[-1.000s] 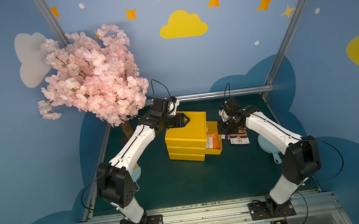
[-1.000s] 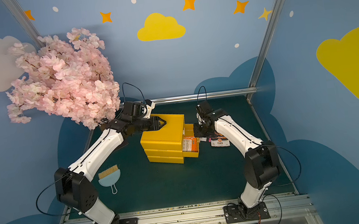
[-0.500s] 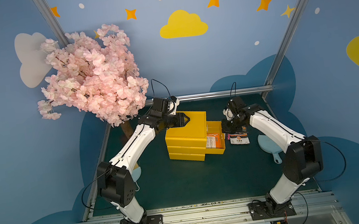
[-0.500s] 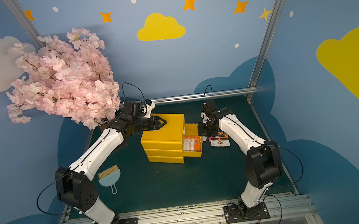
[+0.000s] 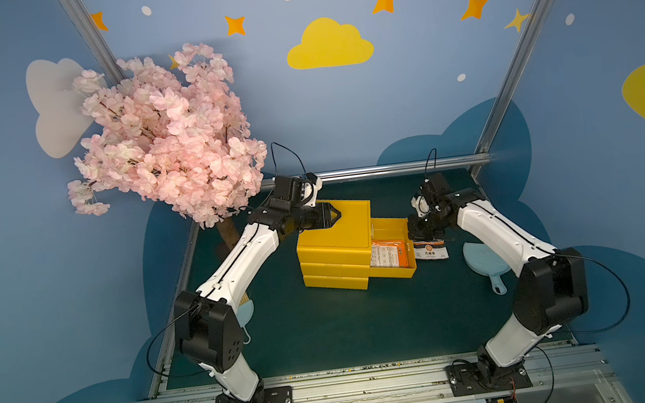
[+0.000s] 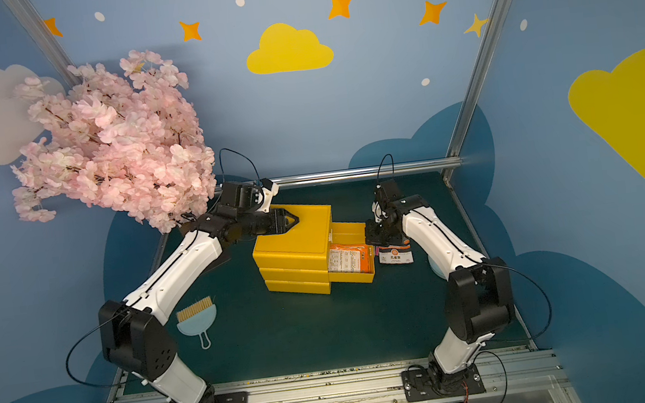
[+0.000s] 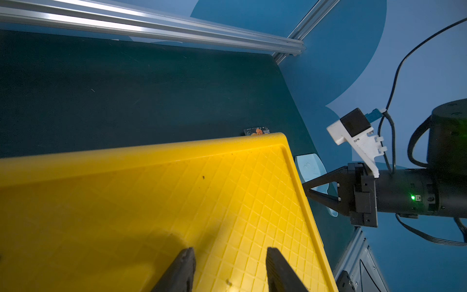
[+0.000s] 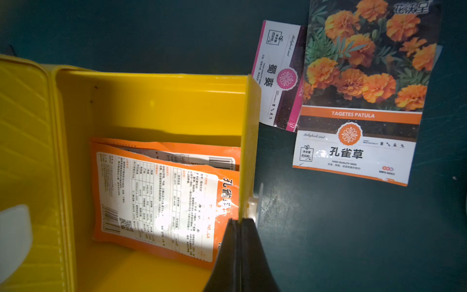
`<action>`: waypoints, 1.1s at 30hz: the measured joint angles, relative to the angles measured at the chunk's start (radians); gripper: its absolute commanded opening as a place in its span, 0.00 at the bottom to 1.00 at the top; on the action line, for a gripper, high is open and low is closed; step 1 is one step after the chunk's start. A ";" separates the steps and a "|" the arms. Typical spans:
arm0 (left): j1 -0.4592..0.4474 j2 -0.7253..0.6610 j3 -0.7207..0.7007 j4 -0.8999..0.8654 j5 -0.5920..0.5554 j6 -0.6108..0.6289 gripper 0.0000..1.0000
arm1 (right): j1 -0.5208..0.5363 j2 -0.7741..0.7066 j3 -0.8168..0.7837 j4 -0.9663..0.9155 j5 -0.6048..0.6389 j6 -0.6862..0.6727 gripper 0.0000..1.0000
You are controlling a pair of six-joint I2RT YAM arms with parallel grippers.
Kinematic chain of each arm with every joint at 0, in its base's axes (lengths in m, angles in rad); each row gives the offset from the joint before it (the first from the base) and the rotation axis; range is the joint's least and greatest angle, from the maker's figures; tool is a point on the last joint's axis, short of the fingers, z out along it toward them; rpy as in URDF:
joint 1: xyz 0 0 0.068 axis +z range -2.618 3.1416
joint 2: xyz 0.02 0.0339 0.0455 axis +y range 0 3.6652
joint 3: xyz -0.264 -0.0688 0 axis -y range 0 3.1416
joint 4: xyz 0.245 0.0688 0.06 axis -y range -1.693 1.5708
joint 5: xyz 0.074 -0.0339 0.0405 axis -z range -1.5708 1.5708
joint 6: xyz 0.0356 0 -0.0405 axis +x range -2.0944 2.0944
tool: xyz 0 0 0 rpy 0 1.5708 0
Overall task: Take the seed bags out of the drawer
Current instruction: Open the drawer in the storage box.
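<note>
**Right gripper**: jaws pressed together with nothing between them. The tips are poised at the front wall of the open middle drawer, just beside its white knob.

**Left gripper**: jaws about half spread and holding nothing, over the ribbed top of the yellow drawer cabinet. Whether it touches that top cannot be judged.

**Seed bags**: two orange-backed ones lie overlapped, print side up, on the drawer floor. Two more lie on the green mat just outside the drawer's front wall, where a marigold packet overlaps a pink-edged packet.

**Views:** only the right wrist view separates the two bags inside the drawer; in both top views they read as one orange patch. The left wrist view shows just a packet corner past the cabinet top's far edge, and the right gripper side-on with its tips meeting.

**Edges and room:**
- The drawer projects from the cabinet's right-arm side.
- A pale blue dustpan lies near the outside packets on that side.
- A small brush lies on the cabinet's opposite side and is seen whole in a top view.
- An aluminium rail bounds the mat behind the cabinet.
- A broad stretch of mat separates the cabinet from the arm bases.
</note>
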 measured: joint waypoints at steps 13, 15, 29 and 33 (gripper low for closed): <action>0.000 0.002 0.000 0.002 0.002 -0.001 0.52 | -0.001 -0.025 0.012 -0.002 0.032 -0.054 0.48; 0.000 0.003 0.000 0.002 0.002 -0.001 0.52 | -0.001 -0.040 0.030 -0.005 0.036 -0.086 0.47; 0.005 0.022 0.017 0.015 0.014 0.003 0.52 | 0.035 -0.058 0.065 0.048 -0.253 -0.446 0.44; 0.006 0.023 0.019 0.013 0.017 0.004 0.51 | 0.068 0.028 0.105 0.040 -0.274 -0.490 0.44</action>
